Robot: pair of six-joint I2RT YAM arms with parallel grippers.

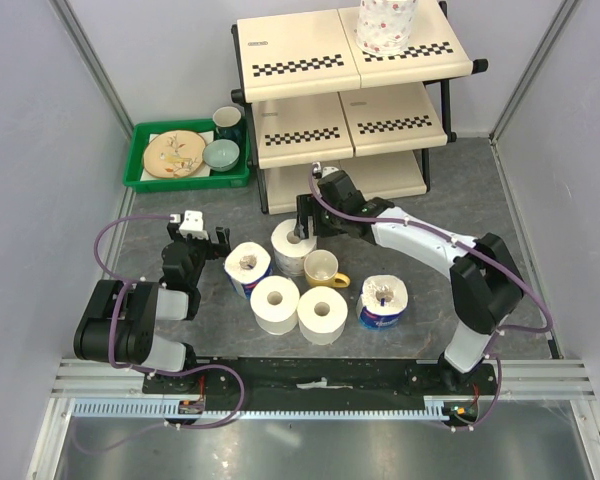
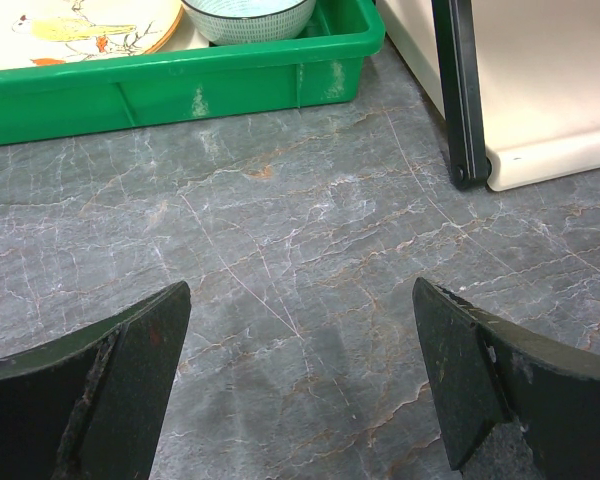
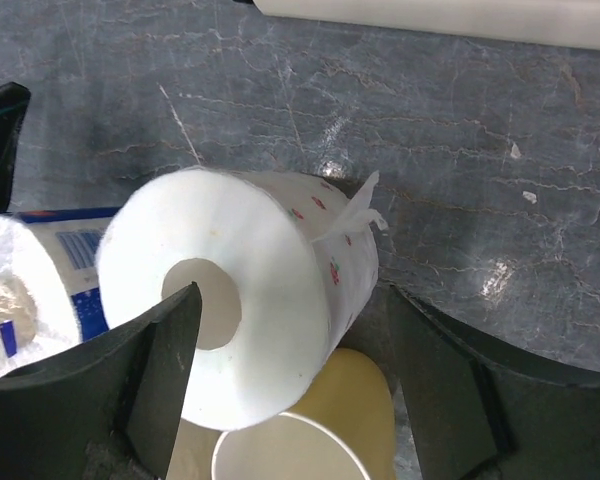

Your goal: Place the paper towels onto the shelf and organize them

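Paper towels: the shelved floral roll [image 1: 387, 25] is standing upright on the right half of the shelf's [image 1: 295, 45] top tier. The other five are sitting on the table [image 1: 490, 195] near of the shelf, bunched around a yellow mug [image 1: 323, 268].

- table floral roll [image 1: 295, 240]: sitting just far of the mug, core up, with a loose flap of sheet sticking out on its right side
- left blue roll [image 1: 248, 268]: sitting just left of the mug, beside the table floral roll
- left plain roll [image 1: 275, 303] and right plain roll [image 1: 323, 313]: sitting side by side and touching, near of the mug
- right blue roll [image 1: 384, 302]: sitting right of the mug, slightly apart from it

My right pincer [image 3: 298, 300] is hanging over the table floral roll with the jaws apart. The left finger [image 3: 155, 370] is sitting over the roll's top face at the core hole. The right finger [image 3: 460, 380] is sitting outside the roll's right side with a gap showing. It's not clamping anything.

My left pincer [image 2: 300, 290] is hovering low over bare table, left of the rolls. Its jaws are wide apart with nothing between them.

A green tray [image 1: 145, 180] is sitting left of the shelf, holding a plate [image 1: 174, 155] and a bowl [image 1: 221, 154]. A dark cup [image 1: 228, 122] is standing at its far right corner.
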